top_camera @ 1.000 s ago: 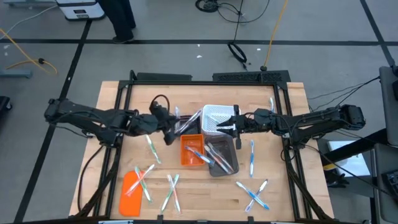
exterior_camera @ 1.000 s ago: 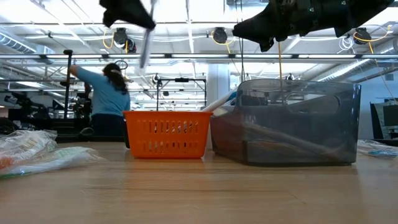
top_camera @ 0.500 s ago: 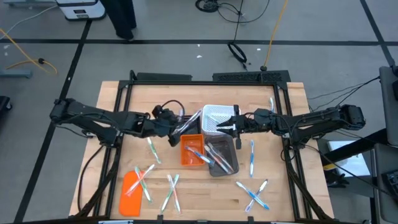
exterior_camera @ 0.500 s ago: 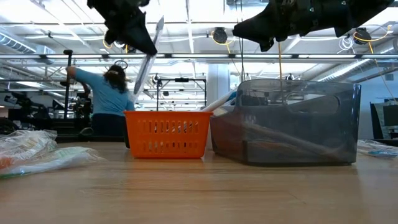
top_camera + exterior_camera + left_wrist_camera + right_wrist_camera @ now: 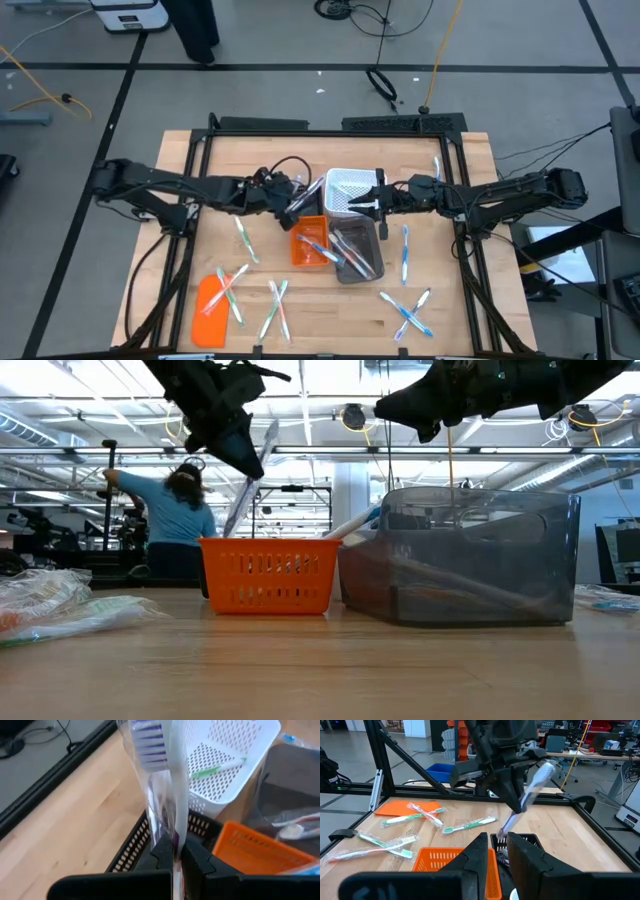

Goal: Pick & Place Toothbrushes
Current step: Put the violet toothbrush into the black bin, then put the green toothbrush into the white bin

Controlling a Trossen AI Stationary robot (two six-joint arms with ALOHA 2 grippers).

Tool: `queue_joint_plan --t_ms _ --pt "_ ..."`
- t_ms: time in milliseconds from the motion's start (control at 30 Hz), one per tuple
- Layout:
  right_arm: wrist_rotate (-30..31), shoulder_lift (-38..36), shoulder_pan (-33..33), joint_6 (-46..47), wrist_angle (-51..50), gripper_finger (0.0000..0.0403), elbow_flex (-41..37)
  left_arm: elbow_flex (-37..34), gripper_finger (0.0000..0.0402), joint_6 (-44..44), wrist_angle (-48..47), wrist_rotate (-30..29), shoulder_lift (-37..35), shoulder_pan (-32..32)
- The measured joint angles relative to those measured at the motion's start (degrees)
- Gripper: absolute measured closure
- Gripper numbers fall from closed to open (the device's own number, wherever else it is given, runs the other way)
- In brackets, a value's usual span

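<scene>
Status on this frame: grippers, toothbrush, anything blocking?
Left gripper shut on wrapped toothbrush, above the black bin. Right gripper waiting over the white basket. Nothing blocking.

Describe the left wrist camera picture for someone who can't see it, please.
The left gripper is shut on a wrapped toothbrush with purple bristles, held out over a black basket. Beyond it stand a white basket holding a green toothbrush, an orange basket and part of a grey bin, all on a wooden table.
</scene>
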Motion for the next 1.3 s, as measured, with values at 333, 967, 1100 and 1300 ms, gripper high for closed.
queue_joint_plan --t_ms 333,967,1100,1300 --pt "0.0 0.0 0.0 0.0 -0.17 0.0339 -0.02 0.07 0.0398 1.51 0.22 4.13 3.71 3.59" --pt "0.19 0.0 0.0 0.0 -0.39 0.0339 -0.02 0.01 0.034 3.12 1.89 7.35 8.37 5.92" --pt "0.2 0.0 0.0 0.0 -0.39 0.0339 -0.02 -0.01 0.0306 4.23 2.02 7.2 8.33 5.92" --pt "0.2 0.0 0.0 0.0 -0.39 0.0339 -0.02 -0.01 0.0275 4.33 2.21 7.18 8.33 5.92"
